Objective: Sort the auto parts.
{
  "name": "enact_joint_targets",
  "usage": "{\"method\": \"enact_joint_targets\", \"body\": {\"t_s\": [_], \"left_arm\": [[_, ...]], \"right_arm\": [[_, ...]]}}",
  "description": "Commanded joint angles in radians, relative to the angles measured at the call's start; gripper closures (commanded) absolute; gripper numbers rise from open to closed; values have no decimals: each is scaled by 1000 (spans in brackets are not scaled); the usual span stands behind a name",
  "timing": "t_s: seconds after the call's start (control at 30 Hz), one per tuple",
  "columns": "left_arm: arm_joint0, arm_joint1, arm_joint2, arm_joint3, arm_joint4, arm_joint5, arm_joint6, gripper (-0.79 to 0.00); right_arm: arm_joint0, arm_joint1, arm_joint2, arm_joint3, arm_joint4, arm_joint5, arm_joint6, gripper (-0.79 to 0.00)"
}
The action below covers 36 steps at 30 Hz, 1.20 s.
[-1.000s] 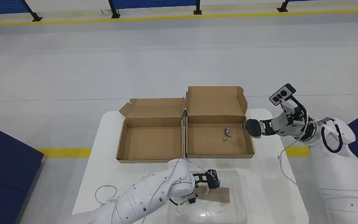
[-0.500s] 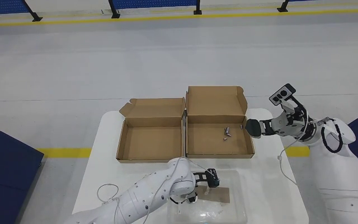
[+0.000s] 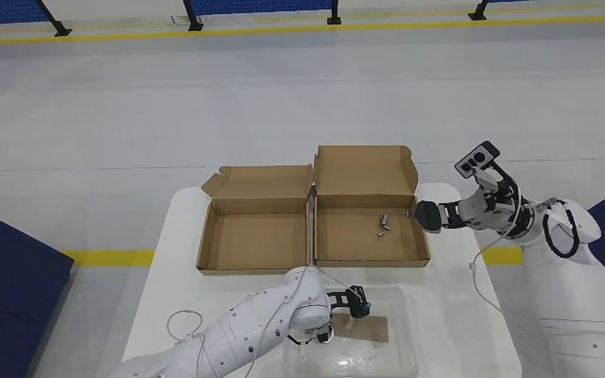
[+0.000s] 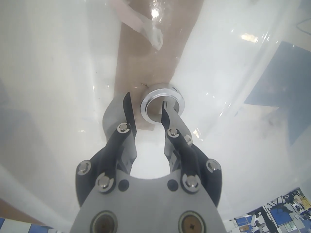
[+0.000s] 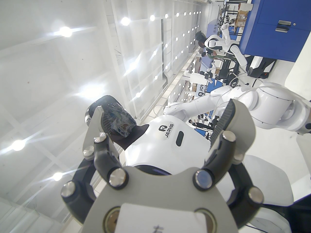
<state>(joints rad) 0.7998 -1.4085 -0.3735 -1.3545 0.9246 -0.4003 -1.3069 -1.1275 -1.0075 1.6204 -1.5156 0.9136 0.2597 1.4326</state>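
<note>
left arm [image 3: 274, 326] bent low and forward, left jaws narrowly parted, pointing down, right arm [image 3: 492, 210] held out to the side, right jaws spread wide, facing up

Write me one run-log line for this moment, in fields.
left gripper: open, straddling metal ring wall in clear bin | right gripper: open, empty, beside right box | right box: small parts inside

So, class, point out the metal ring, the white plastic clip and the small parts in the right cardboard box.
metal ring [image 4: 145, 103], left wrist view, on its flat rim face.
white plastic clip [image 4: 145, 29], left wrist view, on its middle.
small parts [image 3: 383, 224], top view, on the cluster's middle.
</note>
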Motion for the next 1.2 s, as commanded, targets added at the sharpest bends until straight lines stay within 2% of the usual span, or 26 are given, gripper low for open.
{"method": "enact_joint_targets", "body": {"t_s": [0.0,0.53,0.63,0.8,0.9,0.93,1.17], "left_arm": [[0,-1,-1,2,-1,0,-1,-212],[-1,-13,2,21,2,-4,-9,-154],[-2,-15,1,27,3,-3,-8,-185],[-1,-18,1,41,4,-2,-7,-132],[-1,-21,1,45,5,1,-9,-62],[-2,-22,1,47,7,3,-11,-6],[-3,-26,-2,57,9,6,-14,0]], "right_arm": [[0,0,0,0,0,0,0,-785],[0,0,0,0,0,0,0,-785],[0,0,0,0,0,0,0,-785],[0,0,0,0,0,0,0,-785],[0,0,0,0,0,0,0,-785],[0,0,0,0,0,0,0,-785],[0,0,0,0,0,0,0,-785]]}}
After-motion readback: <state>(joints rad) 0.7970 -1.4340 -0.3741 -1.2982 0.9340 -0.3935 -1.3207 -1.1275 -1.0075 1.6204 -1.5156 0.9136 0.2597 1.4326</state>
